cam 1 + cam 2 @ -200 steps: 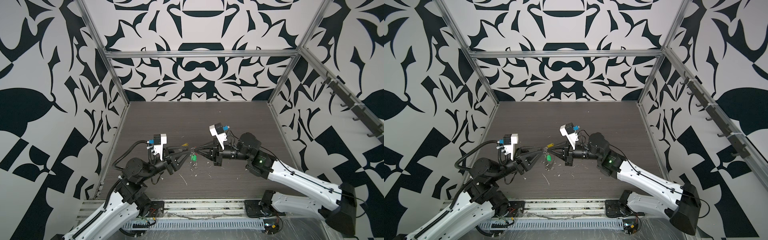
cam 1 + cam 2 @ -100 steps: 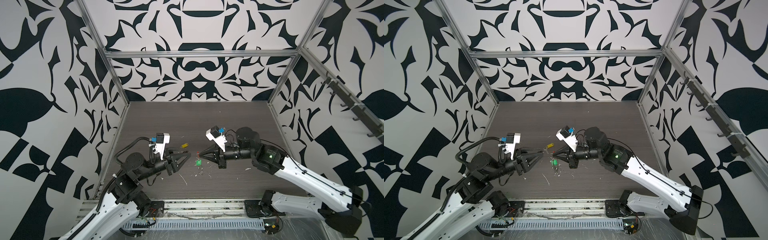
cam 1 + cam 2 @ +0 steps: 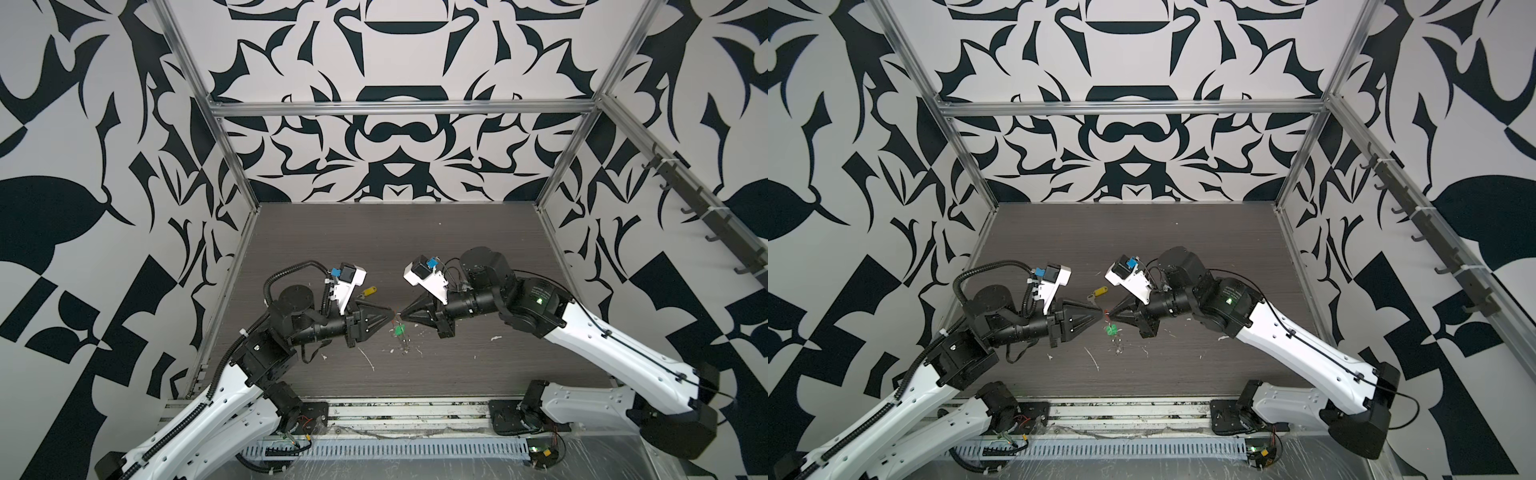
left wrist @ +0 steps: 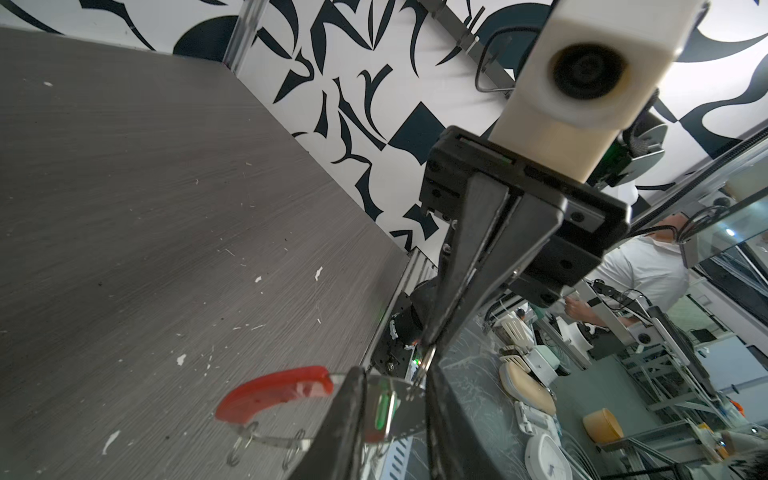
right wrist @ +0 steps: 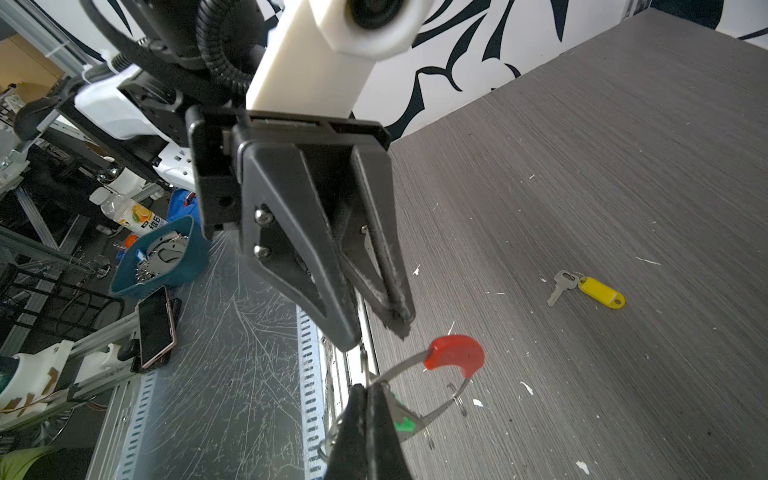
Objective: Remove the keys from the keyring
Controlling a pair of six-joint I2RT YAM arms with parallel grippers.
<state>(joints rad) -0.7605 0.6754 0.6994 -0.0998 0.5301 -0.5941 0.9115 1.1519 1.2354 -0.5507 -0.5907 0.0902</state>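
Keyring [image 5: 455,353] hangs above the table [image 5: 582,166], its wire pinched in the closed jaws of the right gripper [image 5: 369,392]. The left gripper [image 4: 395,370] straddles that wire, jaws slightly apart; contact looks unclear. The green tag [image 5: 405,424] dangles from the keyring; the yellow tag [image 5: 602,293] lies well apart from it.

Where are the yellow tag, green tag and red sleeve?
yellow tag [image 5: 601,293]: right wrist view, middle of its body.
green tag [image 3: 398,331]: in a top view, its face.
red sleeve [image 4: 272,391]: left wrist view, middle of its curve.
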